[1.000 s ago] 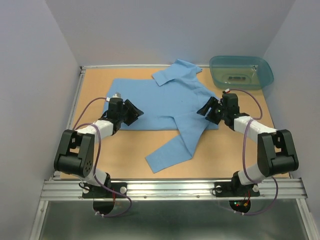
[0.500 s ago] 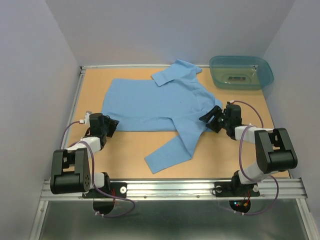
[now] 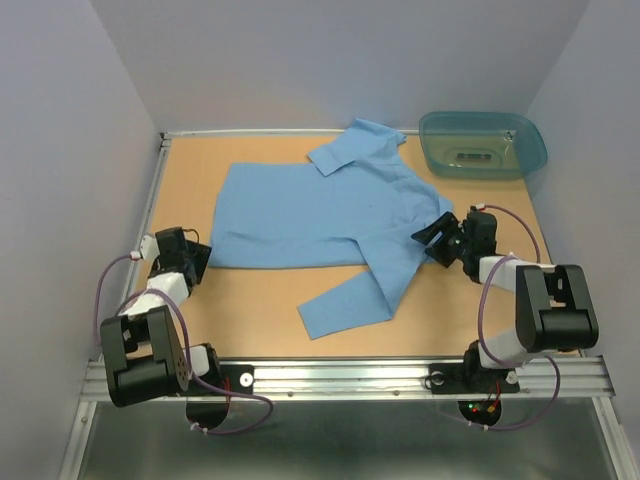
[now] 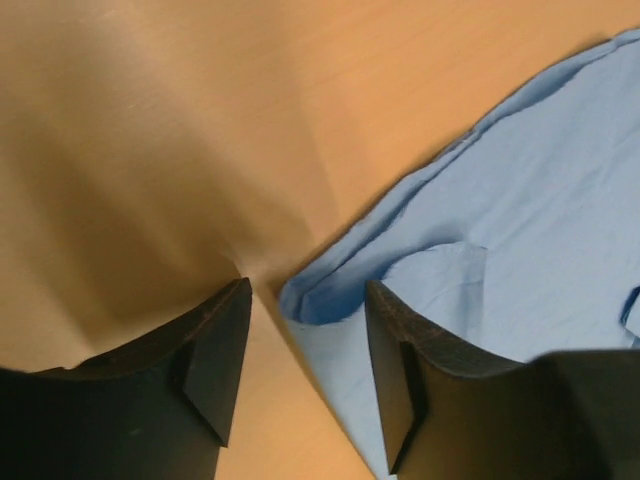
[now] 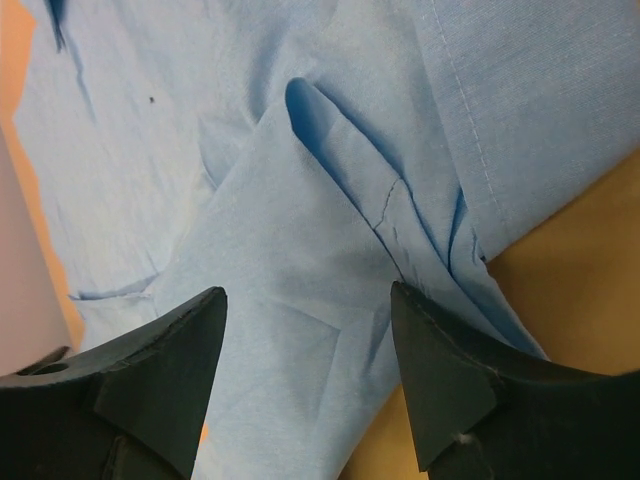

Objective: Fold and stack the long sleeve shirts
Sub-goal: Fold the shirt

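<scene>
Top external view shows one light blue long sleeve shirt [image 3: 300, 215] spread flat across the middle of the table [image 3: 250, 300], one sleeve folded at upper centre and the other [image 3: 350, 295] folded down across the body toward lower centre. I judge it is laid out like this so its edges can be reached for folding. The left gripper [image 3: 190, 258] sits low at the left of the frame, just beside the shirt's lower-left hem corner [image 4: 320, 295]. The right gripper [image 3: 440, 240] sits at the shirt's right edge, where one sleeve leaves the body. Each seems placed to take one side of the cloth. In the left wrist view the jaws stand well apart with the hem corner lying in the gap between the fingers [image 4: 215, 365], and nothing is pinched. In the right wrist view the jaws are spread wider over a raised ridge of cloth [image 5: 320, 190], the fingers [image 5: 445, 375] either side of it, gripping nothing. Counted: one shirt, with no second shirt or stack in sight, two sleeves plainly visible, two arms, two grippers, and one translucent teal tub [image 3: 530, 150] at upper right, well apart from the shirt's body.
</scene>
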Controlling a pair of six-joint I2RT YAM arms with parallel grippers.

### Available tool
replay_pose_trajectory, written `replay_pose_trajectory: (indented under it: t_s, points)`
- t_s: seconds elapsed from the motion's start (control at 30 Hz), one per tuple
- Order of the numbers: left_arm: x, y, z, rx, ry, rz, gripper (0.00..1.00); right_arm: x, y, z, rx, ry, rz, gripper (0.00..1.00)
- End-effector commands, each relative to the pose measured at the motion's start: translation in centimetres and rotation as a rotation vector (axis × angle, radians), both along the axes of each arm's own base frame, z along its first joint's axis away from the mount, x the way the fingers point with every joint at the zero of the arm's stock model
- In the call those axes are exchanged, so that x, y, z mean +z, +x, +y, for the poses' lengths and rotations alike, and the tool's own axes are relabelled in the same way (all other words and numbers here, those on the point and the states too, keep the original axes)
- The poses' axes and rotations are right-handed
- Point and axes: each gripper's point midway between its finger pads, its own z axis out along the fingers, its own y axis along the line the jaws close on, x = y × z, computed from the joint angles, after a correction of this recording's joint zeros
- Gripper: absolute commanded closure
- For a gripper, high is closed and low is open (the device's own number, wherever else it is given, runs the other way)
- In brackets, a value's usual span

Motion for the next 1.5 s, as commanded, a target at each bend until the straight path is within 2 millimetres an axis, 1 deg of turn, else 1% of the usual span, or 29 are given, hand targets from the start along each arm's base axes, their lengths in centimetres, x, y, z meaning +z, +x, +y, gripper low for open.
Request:
replay_pose_trajectory:
  t_s: [0.0, 0.03, 0.07, 0.1, 0.13, 0.17, 0.2, 0.23, 0.27, 0.3, 0.33, 0.37, 0.4, 0.43, 0.47, 0.5, 0.53, 0.57, 0.6, 0.63, 0.7, 0.73, 0.83, 0.87, 0.97, 1.17, 1.33, 1.37, 1.47]
  points:
    - [5.9, 3.3, -0.2, -0.180, 0.142, -0.068, 0.34, 2.0, 0.3, -1.1, 0.044, -0.110, -0.010, 0.25]
    - [7.3, 3.9, -2.0, -0.278, 0.188, -0.091, 0.25, 2.8, 0.5, -1.4, 0.067, -0.146, -0.033, 0.24]
    - [7.7, 3.7, -3.2, -0.384, 0.250, -0.064, 0.21, 3.3, 0.2, -1.7, 0.069, -0.173, -0.023, 0.23]
    - [8.9, 4.1, -4.7, -0.421, 0.265, -0.082, 0.17, 3.9, 0.3, -2.0, 0.068, -0.197, -0.028, 0.22]
    - [10.9, 4.8, -6.5, -0.546, 0.367, -0.113, 0.14, 4.7, 0.5, -2.3, 0.068, -0.220, -0.037, 0.20]
    - [11.6, 4.4, -10.5, -0.694, 0.398, -0.142, 0.10, 6.2, 0.9, -2.8, 0.061, -0.260, -0.059, 0.18]
    - [11.9, 3.7, -13.0, -0.802, 0.426, -0.150, 0.08, 6.3, 0.3, -3.1, 0.059, -0.276, -0.031, 0.17]
    - [12.4, 3.3, -15.0, -0.904, 0.471, -0.171, 0.06, 7.4, 0.7, -3.6, 0.048, -0.306, -0.046, 0.14]
    - [12.3, 2.5, -17.0, -0.989, 0.493, -0.178, 0.05, 8.2, 0.6, -3.6, 0.052, -0.314, -0.056, 0.13]
    - [11.6, 0.4, -20.6, -1.136, 0.533, -0.170, 0.05, 8.8, 0.2, -4.0, 0.050, -0.339, -0.053, 0.12]
    - [11.4, -0.7, -22.1, -1.186, 0.544, -0.168, 0.05, 9.4, 0.1, -4.2, 0.042, -0.345, -0.057, 0.11]
    - [10.4, -1.9, -23.6, -1.263, 0.581, -0.148, 0.05, 10.0, 0.0, -4.4, 0.043, -0.364, -0.065, 0.11]
    - [9.5, -4.0, -25.4, -1.350, 0.622, -0.128, 0.05, 10.8, 0.0, -4.6, 0.034, -0.376, -0.070, 0.10]
    - [8.4, -5.2, -26.4, -1.425, 0.655, -0.100, 0.05, 11.8, -0.1, -4.7, 0.038, -0.389, -0.090, 0.10]
    - [7.9, -6.0, -27.1, -1.460, 0.663, -0.082, 0.05, 12.4, -0.1, -4.7, 0.041, -0.390, -0.098, 0.09]
    - [7.5, -6.8, -27.9, -1.511, 0.666, -0.072, 0.05, 12.8, -0.1, -4.6, 0.044, -0.391, -0.107, 0.09]
    - [7.4, -8.5, -29.7, -1.595, 0.676, -0.088, 0.06, 13.3, -0.2, -4.5, 0.045, -0.388, -0.118, 0.09]
    - [6.8, -9.1, -30.4, -1.637, 0.694, -0.077, 0.07, 13.4, -0.3, -4.4, 0.051, -0.382, -0.116, 0.09]
    - [6.8, -10.3, -31.5, -1.685, 0.715, -0.081, 0.08, 13.6, -0.3, -4.3, 0.049, -0.377, -0.122, 0.09]
    - [5.9, -10.8, -31.7, -1.710, 0.729, -0.051, 0.09, 13.9, -0.3, -4.3, 0.047, -0.373, -0.127, 0.09]
    - [5.1, -11.7, -32.2, -1.745, 0.729, -0.018, 0.10, 13.9, -0.5, -4.1, 0.050, -0.364, -0.124, 0.09]
    - [4.3, -12.6, -32.7, -1.785, 0.734, 0.000, 0.12, 13.9, -0.6, -4.1, 0.050, -0.364, -0.126, 0.09]
    - [3.8, -14.5, -34.0, -1.868, 0.735, -0.001, 0.18, 13.8, -0.9, -4.2, 0.051, -0.366, -0.120, 0.09]
    - [3.3, -15.6, -34.6, -1.909, 0.743, 0.000, 0.20, 13.7, -1.0, -4.2, 0.053, -0.368, -0.118, 0.09]
    - [2.3, -17.4, -35.7, -2.000, 0.740, 0.016, 0.23, 13.3, -1.2, -4.0, 0.062, -0.360, -0.104, 0.09]
    - [0.3, -17.8, -35.6, -2.029, 0.756, 0.095, 0.29, 13.0, -1.3, -3.9, 0.064, -0.354, -0.096, 0.09]
    - [-1.1, -16.8, -35.1, -1.992, 0.836, 0.185, 0.33, 12.9, -1.3, -3.8, 0.072, -0.353, -0.095, 0.09]
    - [-1.8, -16.7, -34.8, -1.985, 0.853, 0.220, 0.36, 12.9, -1.3, -3.7, 0.076, -0.350, -0.094, 0.09]
    - [-2.6, -16.4, -34.1, -1.968, 0.888, 0.281, 0.45, 12.9, -1.2, -3.7, 0.077, -0.351, -0.096, 0.09]
